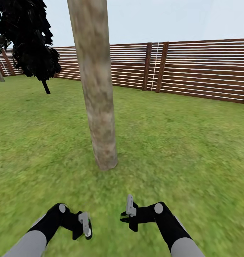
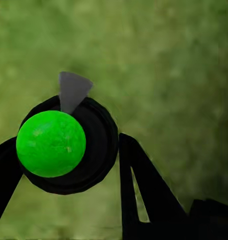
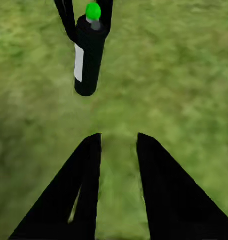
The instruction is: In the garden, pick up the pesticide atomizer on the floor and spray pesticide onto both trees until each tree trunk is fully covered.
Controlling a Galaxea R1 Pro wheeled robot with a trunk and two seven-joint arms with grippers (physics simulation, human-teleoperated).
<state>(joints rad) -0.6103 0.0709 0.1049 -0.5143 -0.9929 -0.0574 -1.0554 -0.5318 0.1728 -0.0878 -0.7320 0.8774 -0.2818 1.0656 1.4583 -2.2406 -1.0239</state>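
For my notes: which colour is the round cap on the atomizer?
Bright green cap on the black atomizer, clearest in the left wrist view.

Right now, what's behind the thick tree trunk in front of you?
Behind the tree trunk, grass lawn runs to the brown slatted fence. The trunk covers a strip of fence and grass.

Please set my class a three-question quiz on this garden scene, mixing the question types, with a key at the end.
1. Which claw holds the pesticide atomizer? A) left claw B) right claw C) neither
2. True or false: the tree trunk stands on the grass ahead of both arms.
3. Fill in: the atomizer's cap is coloured ____.

Key: 1 A; 2 true; 3 green.
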